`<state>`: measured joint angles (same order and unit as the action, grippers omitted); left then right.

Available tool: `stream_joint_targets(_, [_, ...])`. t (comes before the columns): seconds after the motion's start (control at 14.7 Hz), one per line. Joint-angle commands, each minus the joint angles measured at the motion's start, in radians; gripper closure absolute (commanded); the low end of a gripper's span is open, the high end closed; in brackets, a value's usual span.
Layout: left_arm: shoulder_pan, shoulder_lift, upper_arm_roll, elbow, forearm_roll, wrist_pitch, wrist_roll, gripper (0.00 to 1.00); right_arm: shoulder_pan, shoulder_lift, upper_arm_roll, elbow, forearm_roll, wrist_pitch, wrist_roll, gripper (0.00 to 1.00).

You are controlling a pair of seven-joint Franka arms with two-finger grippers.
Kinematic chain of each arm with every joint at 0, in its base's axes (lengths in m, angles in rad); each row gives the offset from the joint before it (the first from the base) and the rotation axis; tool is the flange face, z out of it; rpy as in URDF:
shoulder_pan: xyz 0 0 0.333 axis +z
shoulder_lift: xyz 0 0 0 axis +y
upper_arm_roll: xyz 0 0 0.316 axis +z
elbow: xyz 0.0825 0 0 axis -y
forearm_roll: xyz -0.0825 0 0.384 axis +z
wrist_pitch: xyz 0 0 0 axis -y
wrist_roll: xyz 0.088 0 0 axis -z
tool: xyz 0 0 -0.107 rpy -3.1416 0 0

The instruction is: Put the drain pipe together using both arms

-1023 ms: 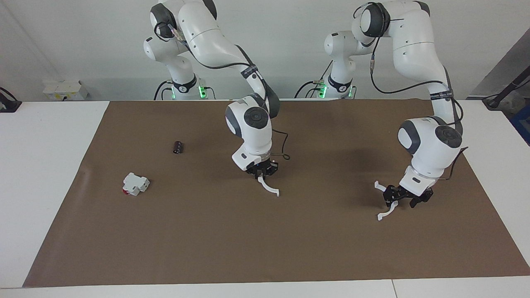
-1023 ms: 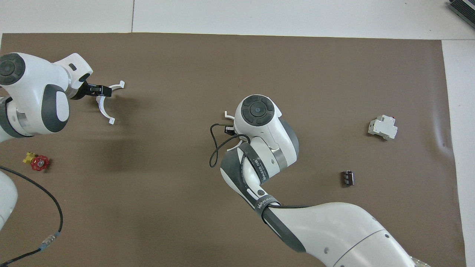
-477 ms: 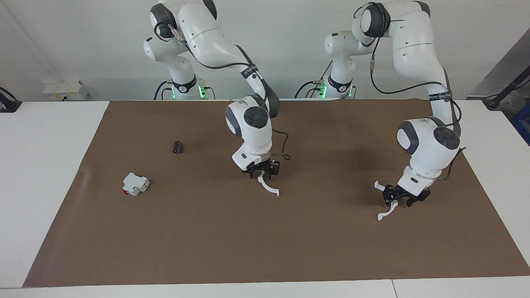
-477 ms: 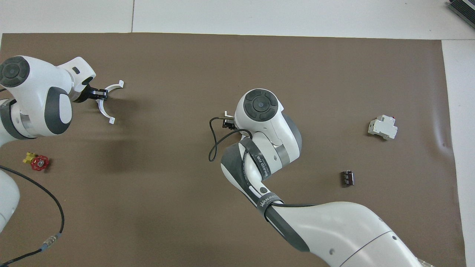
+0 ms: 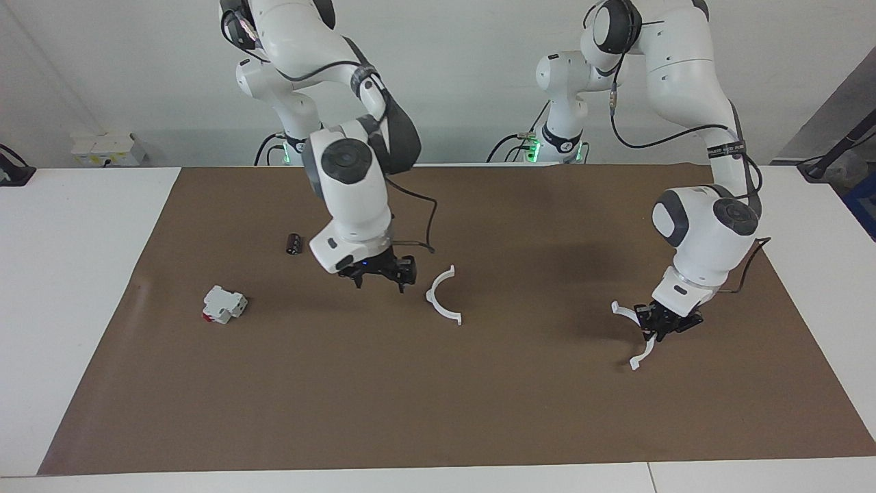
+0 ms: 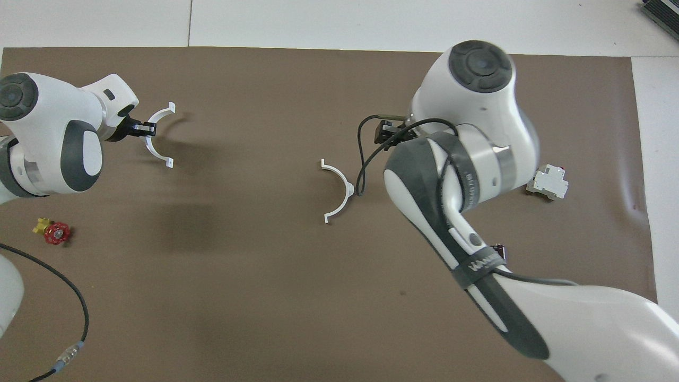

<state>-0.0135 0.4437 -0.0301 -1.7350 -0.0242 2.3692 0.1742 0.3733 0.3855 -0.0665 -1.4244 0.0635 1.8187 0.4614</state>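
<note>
While the two white half-ring arcs lie well apart, the drain pipe is unassembled: one arc [image 5: 443, 296] rests free mid-mat, the other arc [image 5: 634, 334] is pinched in the left gripper [image 5: 661, 320] toward the left arm's end. The right gripper [image 5: 378, 276] hangs empty, fingers spread, beside the free arc. Regrasping and joining appear to remain. The right arm's strap lettering is not clearly legible.
</note>
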Motion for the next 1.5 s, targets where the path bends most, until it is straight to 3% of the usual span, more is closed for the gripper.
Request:
stream_joint_targets(0.0, [-0.089, -0.036, 0.021, -0.031, 0.020, -0.019, -0.079, 1.00, -0.103, -0.143, 0.008, -0.025, 0.002, -0.114, -0.122, 0.08])
stream_joint_targets(0.27, [-0.210, -0.048, 0.025, -0.066, 0.145, -0.004, -0.312, 1.00, -0.281, -0.263, 0.008, -0.040, 0.001, -0.267, -0.373, 0.08])
stream_joint_targets(0.48, [-0.296, -0.048, 0.025, -0.086, 0.167, -0.002, -0.427, 1.00, -0.347, -0.298, 0.008, -0.071, 0.001, -0.314, -0.469, 0.05])
stream_joint_targets(0.82, [-0.425, -0.072, 0.025, -0.155, 0.187, -0.002, -0.565, 1.00, -0.303, -0.361, 0.011, -0.185, -0.004, -0.286, -0.468, 0.04])
stream_joint_targets(1.02, [-0.482, -0.083, 0.025, -0.176, 0.190, -0.002, -0.624, 1.00, -0.251, -0.361, 0.014, -0.186, -0.114, -0.263, -0.402, 0.04])
stream_joint_targets(1.43, [-0.533, -0.082, 0.024, -0.189, 0.190, 0.027, -0.680, 1.00, -0.255, -0.364, 0.014, -0.197, -0.117, -0.263, -0.399, 0.04])
